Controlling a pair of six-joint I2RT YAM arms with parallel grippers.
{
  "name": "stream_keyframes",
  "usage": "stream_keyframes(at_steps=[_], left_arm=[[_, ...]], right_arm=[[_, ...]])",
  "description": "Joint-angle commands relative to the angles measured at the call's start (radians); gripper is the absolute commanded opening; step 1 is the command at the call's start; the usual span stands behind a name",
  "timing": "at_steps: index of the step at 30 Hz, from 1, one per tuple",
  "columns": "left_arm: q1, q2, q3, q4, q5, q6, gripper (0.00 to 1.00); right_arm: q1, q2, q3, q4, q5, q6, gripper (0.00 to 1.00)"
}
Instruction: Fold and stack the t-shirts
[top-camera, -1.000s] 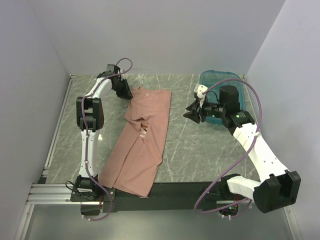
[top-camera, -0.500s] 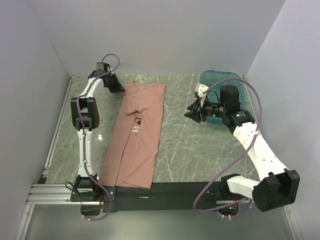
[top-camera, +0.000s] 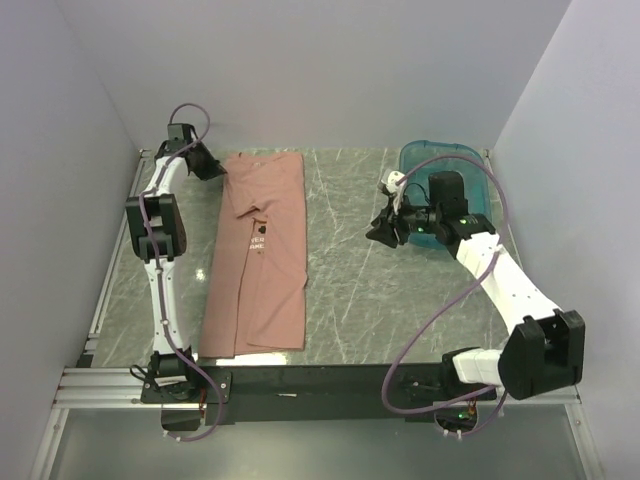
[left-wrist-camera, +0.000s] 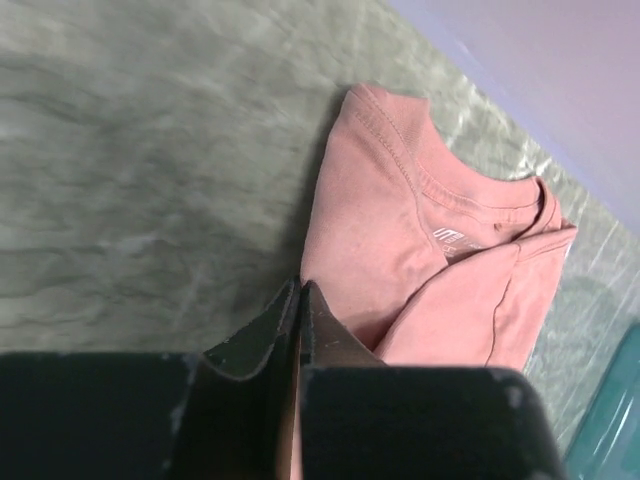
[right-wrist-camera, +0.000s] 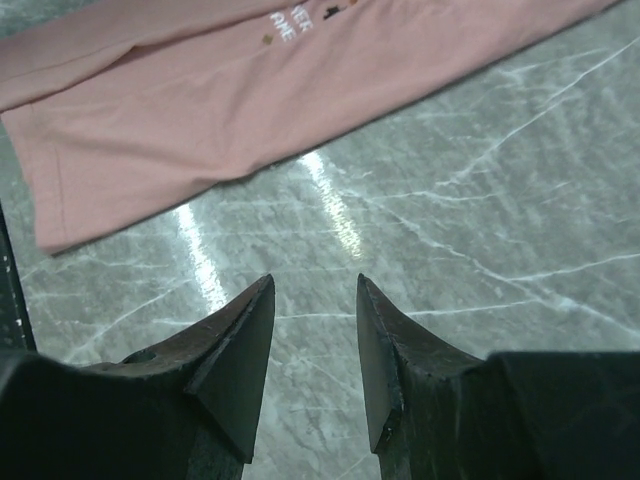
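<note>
The left claw is shown closed at the far left corner of the table. In the left wrist view its two dark fingers are pressed together, and a thin strip of pink cloth is seen pinched between them. The fingertips are placed right at the edge of the t-shirt, near the shoulder beside the collar. The left arm is stretched from its base at the near left edge along the left side of the table, with the wrist bent toward the shirt's far end.

The salmon-pink t-shirt is laid flat on the left half of the marbled table as a long, narrow folded strip. Its collar is turned toward the far wall, its hem toward the near edge, and a small chest print is shown on top.

The right claw is shown partly open, with a clear gap between its jaws and nothing held. Bare table is seen below it in the right wrist view, with part of the shirt at the top. It is pointed left toward the shirt but kept well apart from it. The right arm is raised from its base at the near right, with the wrist just in front of a teal tub at the far right corner.
</note>
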Motion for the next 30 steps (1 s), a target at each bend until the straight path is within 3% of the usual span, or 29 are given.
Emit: stream_keyframes(at_steps=[1, 6, 11, 14, 15, 16, 20, 23, 24, 25, 26, 28, 30], left_arm=[[0.021, -0.039, -0.001, 0.068, -0.04, -0.011, 0.11], [0.056, -0.258, -0.204, 0.154, -0.121, 0.059, 0.44], [0.081, -0.527, -0.458, 0.218, -0.291, 0.168, 0.64], [0.102, -0.729, -0.683, 0.31, -0.276, 0.161, 0.8], [0.118, -0.81, -0.785, 0.328, -0.261, 0.152, 0.94], [0.125, -0.843, -0.83, 0.348, -0.203, 0.13, 0.99], [0.202, -0.922, -0.999, 0.353, 0.074, 0.072, 0.99], [0.214, -0.994, -1.14, 0.33, 0.152, 0.05, 0.9], [0.213, -1.051, -1.173, 0.323, 0.154, 0.04, 0.9], [0.21, -1.082, -1.206, 0.319, 0.158, 0.029, 0.89], [0.21, -1.116, -1.237, 0.297, 0.161, 0.029, 0.88], [0.208, -1.223, -1.314, 0.269, 0.146, 0.04, 0.87], [0.208, -1.326, -1.369, 0.223, 0.119, 0.059, 0.87]], right_arm=[[-0.005, 0.038, 0.027, -0.016, -0.046, 0.003, 0.46], [0.032, 0.061, 0.047, -0.057, -0.001, -0.026, 0.46], [0.081, 0.058, 0.065, -0.099, 0.065, -0.077, 0.46], [0.127, 0.037, 0.078, -0.108, 0.155, -0.107, 0.46], [0.17, 0.031, 0.085, -0.125, 0.194, -0.121, 0.46], [0.191, 0.02, 0.095, -0.133, 0.232, -0.15, 0.46], [0.265, -0.044, 0.118, -0.131, 0.368, -0.176, 0.46], [0.281, -0.122, 0.09, -0.067, 0.382, -0.158, 0.52], [0.281, -0.161, 0.073, -0.044, 0.375, -0.143, 0.58], [0.281, -0.173, 0.056, -0.024, 0.347, -0.136, 0.76], [0.281, -0.179, 0.021, 0.005, 0.323, -0.126, 0.85], [0.282, -0.173, -0.034, 0.065, 0.253, -0.032, 0.91], [0.293, -0.116, -0.068, 0.05, 0.193, -0.011, 0.9]])
